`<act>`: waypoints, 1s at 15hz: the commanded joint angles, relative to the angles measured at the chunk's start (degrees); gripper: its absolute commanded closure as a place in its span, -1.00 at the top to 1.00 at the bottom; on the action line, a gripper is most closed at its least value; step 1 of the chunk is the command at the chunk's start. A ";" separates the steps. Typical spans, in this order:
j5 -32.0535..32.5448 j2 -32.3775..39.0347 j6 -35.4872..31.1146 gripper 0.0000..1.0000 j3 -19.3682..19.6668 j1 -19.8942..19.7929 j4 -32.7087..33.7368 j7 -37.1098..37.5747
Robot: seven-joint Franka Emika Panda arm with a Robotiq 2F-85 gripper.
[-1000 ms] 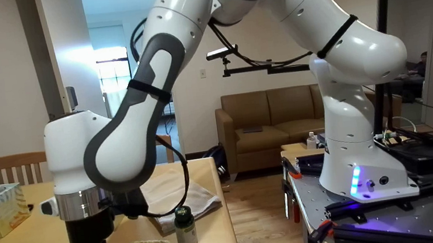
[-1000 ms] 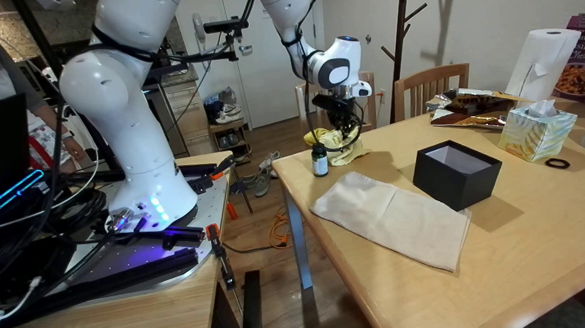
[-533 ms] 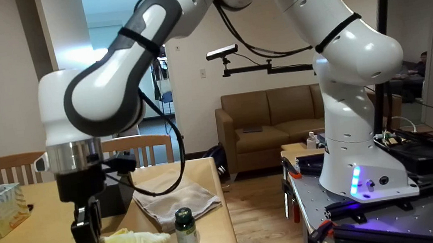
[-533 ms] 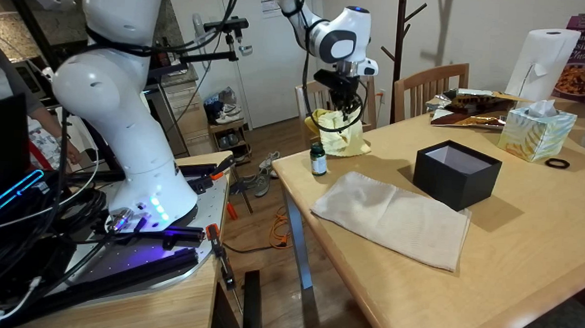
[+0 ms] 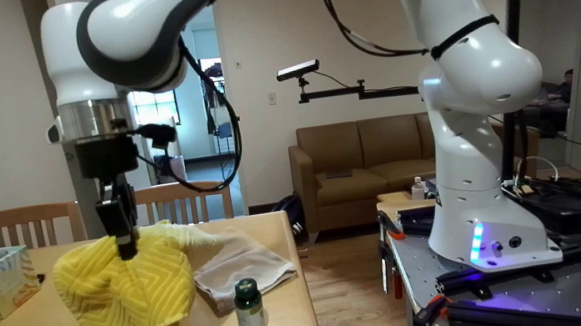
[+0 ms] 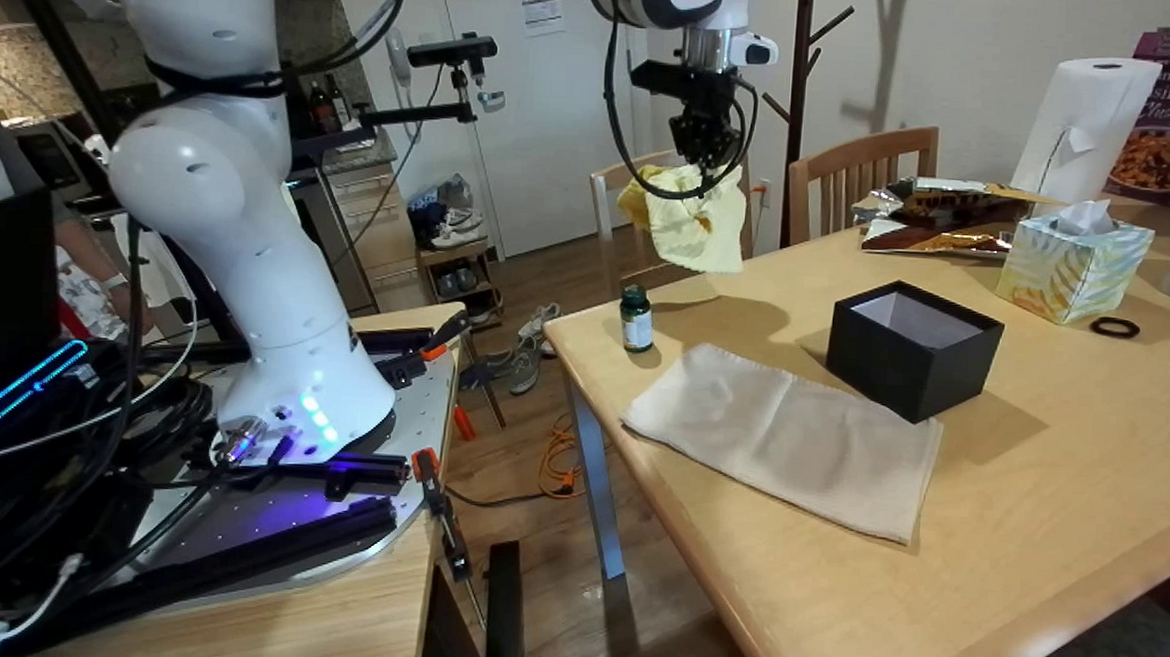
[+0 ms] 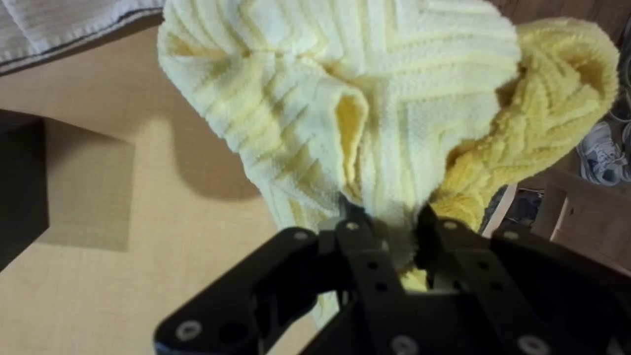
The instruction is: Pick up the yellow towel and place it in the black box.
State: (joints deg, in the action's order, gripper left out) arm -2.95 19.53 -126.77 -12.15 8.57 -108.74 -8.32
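Observation:
The yellow towel hangs bunched from my gripper, above the table near the green bottle. It shows in both exterior views (image 5: 134,296) (image 6: 698,232) and fills the upper wrist view (image 7: 394,84). My gripper (image 5: 127,250) is shut on it; in the wrist view the fingers (image 7: 388,217) pinch a fold. The gripper also shows in an exterior view (image 6: 704,160). The open black box (image 6: 893,370) stands upright on the table, apart from the towel, with a pale inside that looks empty. Its dark side shows at the left of the wrist view (image 7: 19,192). The towel hides the box in an exterior view.
A green bottle (image 6: 636,321) stands near the table's edge. A flat beige cloth (image 6: 789,439) lies beside the box. A tissue box (image 6: 1069,269), foil wrappers (image 6: 941,222) and a paper towel roll (image 6: 1086,129) stand farther back. Chairs (image 6: 863,178) stand behind the table.
My gripper has risen from table height with the towel in it. The towel has lifted off the table and now hangs free. The box, bottle and beige cloth have not moved.

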 commanded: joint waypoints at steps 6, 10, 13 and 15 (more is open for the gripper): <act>-10.69 -2.78 14.17 -0.86 2.91 -6.15 10.93 -9.48; -14.73 -0.62 19.57 -0.87 5.17 -9.23 17.53 -11.55; -17.80 1.21 21.45 -0.86 6.20 -11.61 20.44 -13.92; -16.18 -0.17 19.49 -0.88 6.59 -10.75 18.14 -12.38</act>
State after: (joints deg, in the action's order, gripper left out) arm -19.17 19.37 -107.46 -5.68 -2.33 -90.73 -20.78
